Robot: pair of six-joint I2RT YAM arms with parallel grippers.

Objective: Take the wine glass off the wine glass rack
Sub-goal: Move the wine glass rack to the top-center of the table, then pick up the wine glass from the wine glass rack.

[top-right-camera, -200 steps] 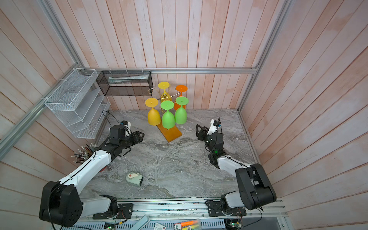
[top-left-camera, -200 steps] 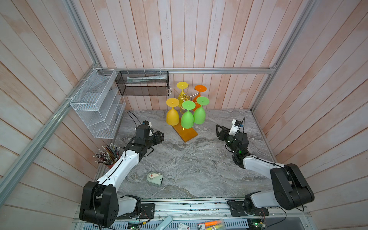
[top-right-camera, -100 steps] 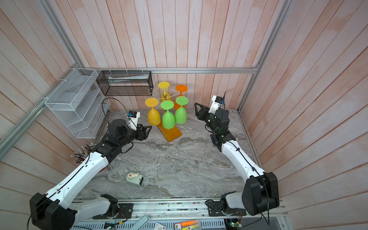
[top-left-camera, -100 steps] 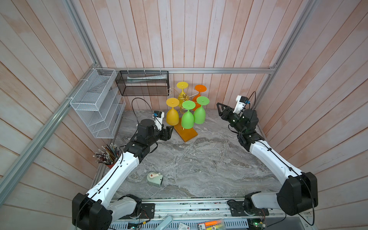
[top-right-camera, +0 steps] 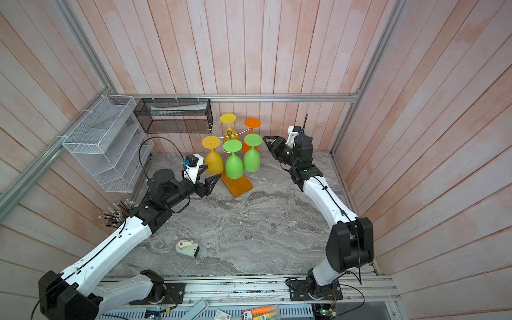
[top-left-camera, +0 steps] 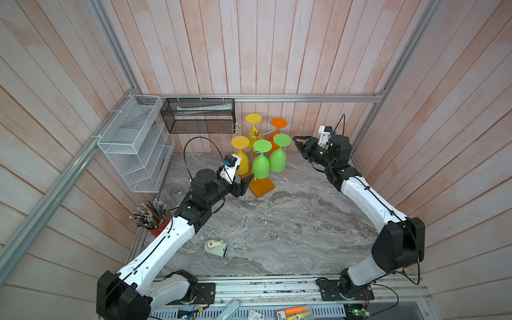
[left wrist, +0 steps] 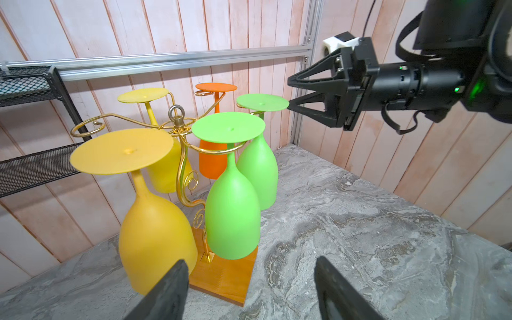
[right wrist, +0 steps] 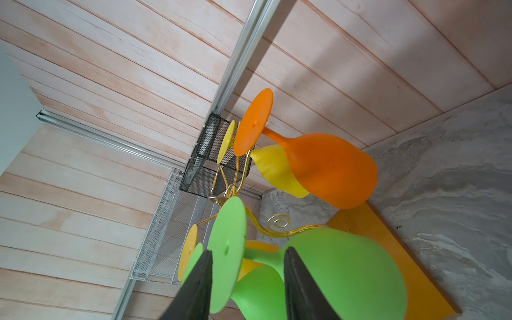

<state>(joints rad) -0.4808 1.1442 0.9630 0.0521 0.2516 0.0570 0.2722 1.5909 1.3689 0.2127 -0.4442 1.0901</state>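
The green glass [left wrist: 257, 171] hangs on the rack [left wrist: 224, 277] bowl down, stem straight up; the right gripper [left wrist: 289, 93] is apart around its foot, the left gripper [left wrist: 249, 260] apart, empty.

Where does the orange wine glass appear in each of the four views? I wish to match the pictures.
In a top view: orange wine glass at the rear of the wine glass rack, bowl partly behind a green glass.
In a top view: the same place, near the back wall.
Left wrist: it hangs behind the two green glasses.
Right wrist: it overlaps a yellow glass.
Shared landmark: black mesh basket.
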